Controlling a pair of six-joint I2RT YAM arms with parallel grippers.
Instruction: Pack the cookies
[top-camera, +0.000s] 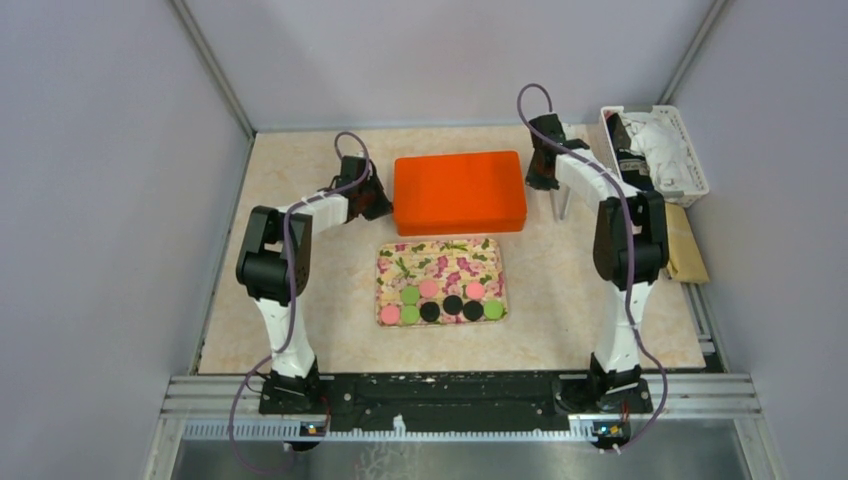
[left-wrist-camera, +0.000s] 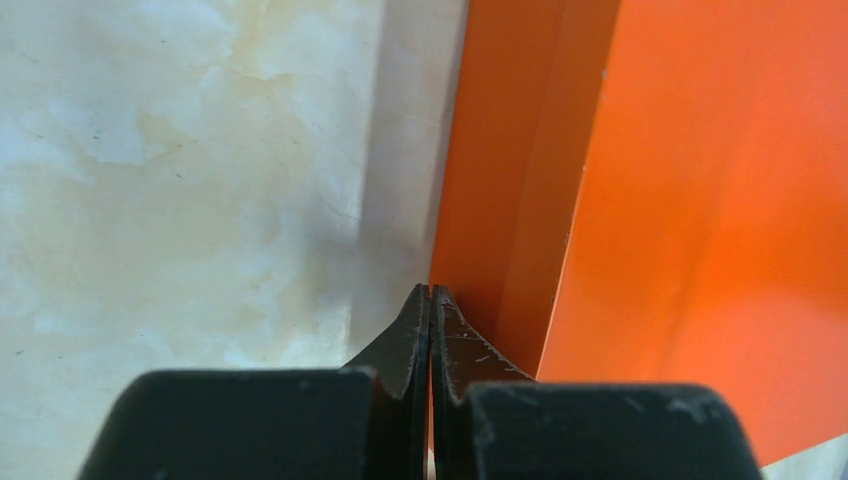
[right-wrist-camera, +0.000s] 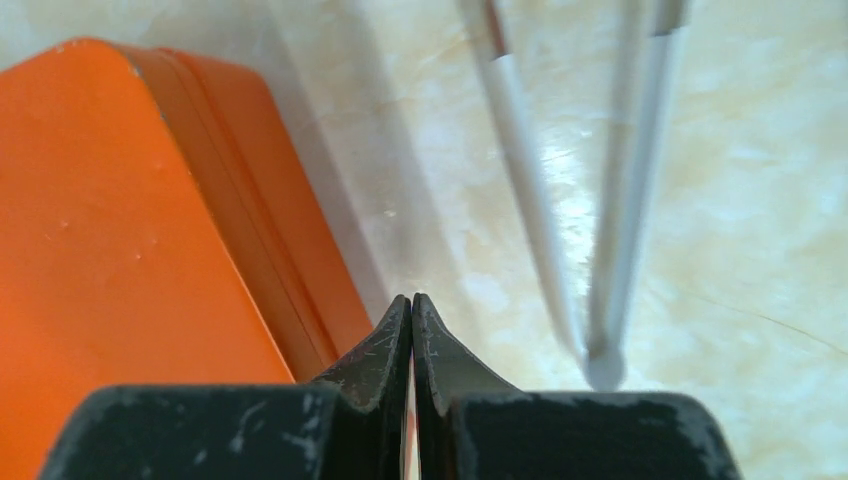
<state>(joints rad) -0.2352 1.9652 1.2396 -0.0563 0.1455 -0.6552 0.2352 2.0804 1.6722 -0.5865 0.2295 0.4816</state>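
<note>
Several small round cookies in pink, green and black lie in two rows on the near part of a floral tray (top-camera: 441, 262), among them a green one (top-camera: 409, 294), a pink one (top-camera: 475, 290) and a black one (top-camera: 452, 304). A closed orange box (top-camera: 460, 192) lies just behind the tray. My left gripper (top-camera: 377, 203) is shut and empty at the box's left side; the left wrist view shows its tips (left-wrist-camera: 430, 290) against the box's side wall (left-wrist-camera: 500, 200). My right gripper (top-camera: 543, 175) is shut and empty at the box's right end (right-wrist-camera: 120, 220), tips (right-wrist-camera: 412, 298) by the wall.
White tongs (top-camera: 560, 205) lie on the table right of the box, also in the right wrist view (right-wrist-camera: 610, 200). A white basket (top-camera: 690, 160) with cloth and dark items stands at the back right. A brown flat item (top-camera: 685, 250) lies at the right edge.
</note>
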